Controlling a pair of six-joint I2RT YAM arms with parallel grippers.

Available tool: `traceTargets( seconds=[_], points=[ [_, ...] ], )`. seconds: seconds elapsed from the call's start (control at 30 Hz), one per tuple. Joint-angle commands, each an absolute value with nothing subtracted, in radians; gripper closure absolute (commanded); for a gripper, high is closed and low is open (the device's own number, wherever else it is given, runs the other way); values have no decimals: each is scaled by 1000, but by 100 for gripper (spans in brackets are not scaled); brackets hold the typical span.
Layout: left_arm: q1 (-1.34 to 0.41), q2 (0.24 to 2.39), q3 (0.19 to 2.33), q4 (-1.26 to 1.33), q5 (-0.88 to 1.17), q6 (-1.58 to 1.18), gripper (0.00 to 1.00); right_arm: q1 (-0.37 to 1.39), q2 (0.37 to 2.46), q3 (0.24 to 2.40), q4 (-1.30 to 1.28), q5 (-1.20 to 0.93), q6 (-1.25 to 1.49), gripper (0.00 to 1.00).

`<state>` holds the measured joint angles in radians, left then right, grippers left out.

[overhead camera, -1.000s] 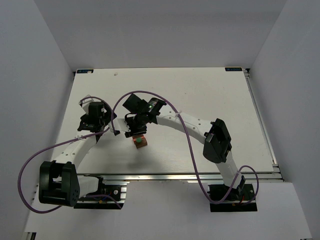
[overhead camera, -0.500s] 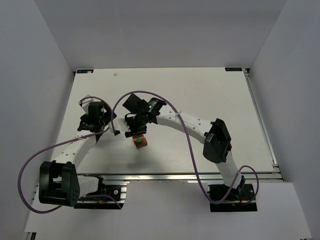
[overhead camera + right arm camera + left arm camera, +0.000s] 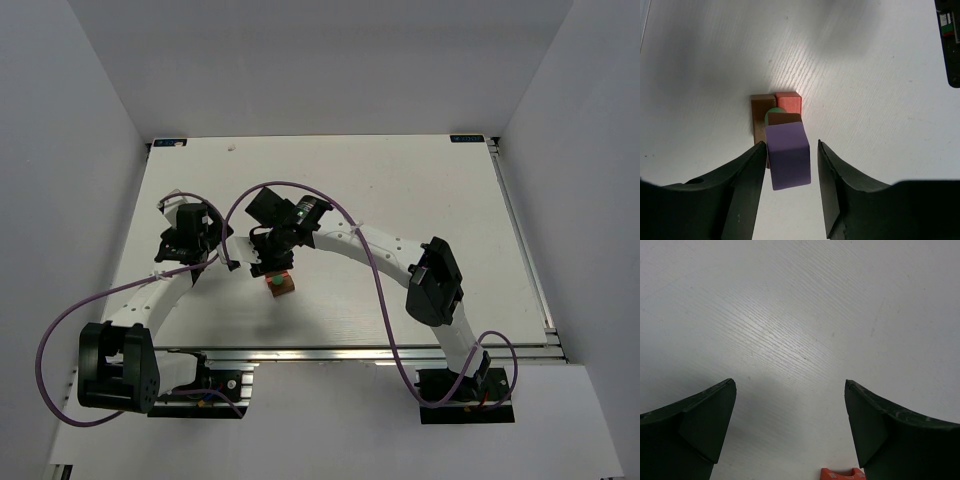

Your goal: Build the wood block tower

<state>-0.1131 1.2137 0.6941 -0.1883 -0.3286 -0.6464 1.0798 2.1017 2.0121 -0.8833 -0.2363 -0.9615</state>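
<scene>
Your wood block tower (image 3: 279, 284) stands on the worktop (image 3: 420, 180), with the lilac block (image 3: 788, 156) on top. The right gripper (image 3: 791, 146) straddles the tower's top, jaws slightly parted. The left gripper (image 3: 790, 385), left of the tower, gapes empty. Stacking looks nearly done, though you see no sixth block.

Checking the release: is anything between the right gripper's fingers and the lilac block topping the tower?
Nothing visible: the lilac block sits directly between the fingers of the right gripper, a gap beside one.
</scene>
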Motion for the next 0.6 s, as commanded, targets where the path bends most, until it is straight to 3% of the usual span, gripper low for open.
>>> traceTargets(
  seconds=[0.0, 0.57],
  points=[
    [-109, 1184, 680, -166, -321, -646, 2, 1080, 2079, 2003, -864, -226, -965, 49],
    [-107, 1183, 678, -166, -321, -647, 2, 1080, 2083, 2008, -847, -225, -954, 47]
  ],
)
